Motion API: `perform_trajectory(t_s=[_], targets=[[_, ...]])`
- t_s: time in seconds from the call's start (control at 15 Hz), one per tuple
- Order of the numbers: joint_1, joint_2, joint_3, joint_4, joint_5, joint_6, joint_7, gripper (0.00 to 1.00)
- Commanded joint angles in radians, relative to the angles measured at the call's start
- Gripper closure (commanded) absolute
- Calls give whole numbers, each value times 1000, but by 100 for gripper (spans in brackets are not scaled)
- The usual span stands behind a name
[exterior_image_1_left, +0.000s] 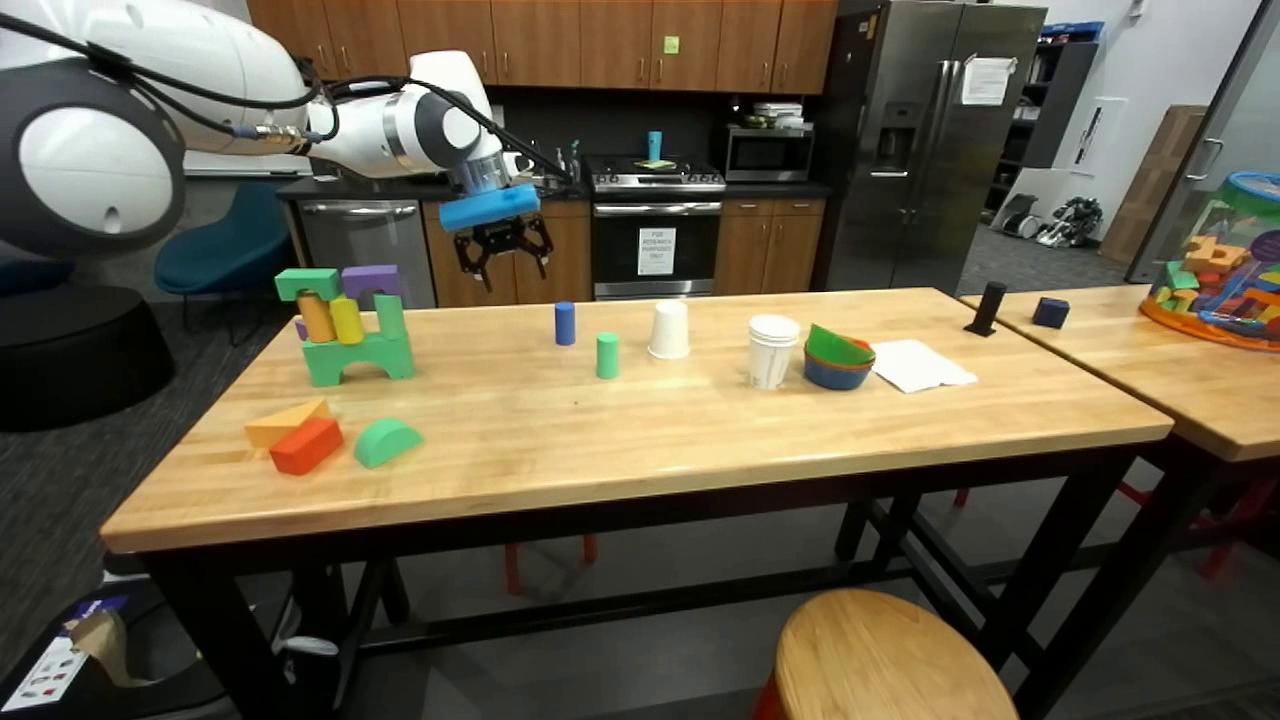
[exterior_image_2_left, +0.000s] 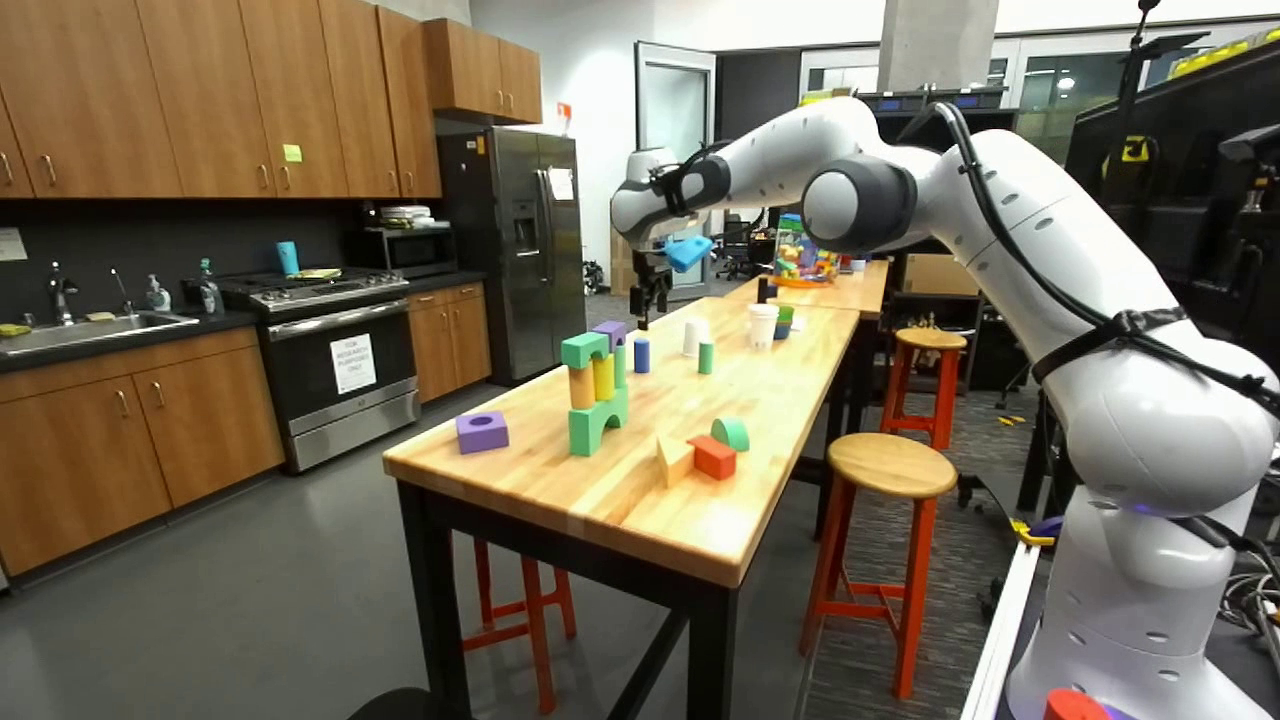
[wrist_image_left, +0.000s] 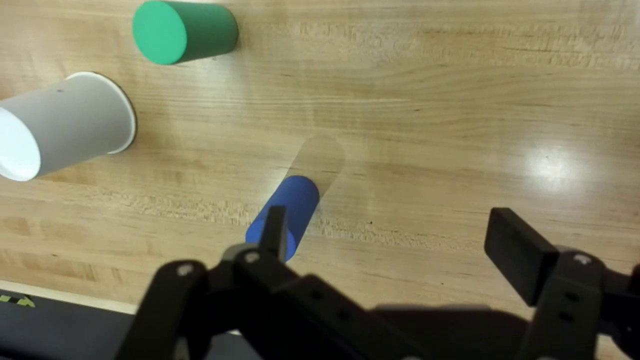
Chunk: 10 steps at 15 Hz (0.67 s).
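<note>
My black two-fingered tool (wrist_image_left: 397, 245) hangs above the light wooden table (wrist_image_left: 400, 125), its fingers (wrist_image_left: 520, 255) spread wide with only air between them. In my wrist view, one finger partly hides the blue cylindrical block (wrist_image_left: 302, 205) standing upright on the table below. A green cylindrical block (wrist_image_left: 200, 32) and an upturned white paper cup (wrist_image_left: 75, 120) stand near it.

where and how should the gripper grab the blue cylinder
Probably its round sides near the top, coming straight down from above: the blue cylinder stands upright, slim and apart from the white cup and green cylinder, and the open gripper points downward.
</note>
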Motion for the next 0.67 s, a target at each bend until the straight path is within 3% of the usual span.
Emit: perform_trajectory(t_s=[0.0,0.2,0.6], targets=[[0,4,0,7,0,-2,1,0],[-12,-3,31,-2,35,-44,-57,0],[-44,75,96,91,37,-172,-168,0]])
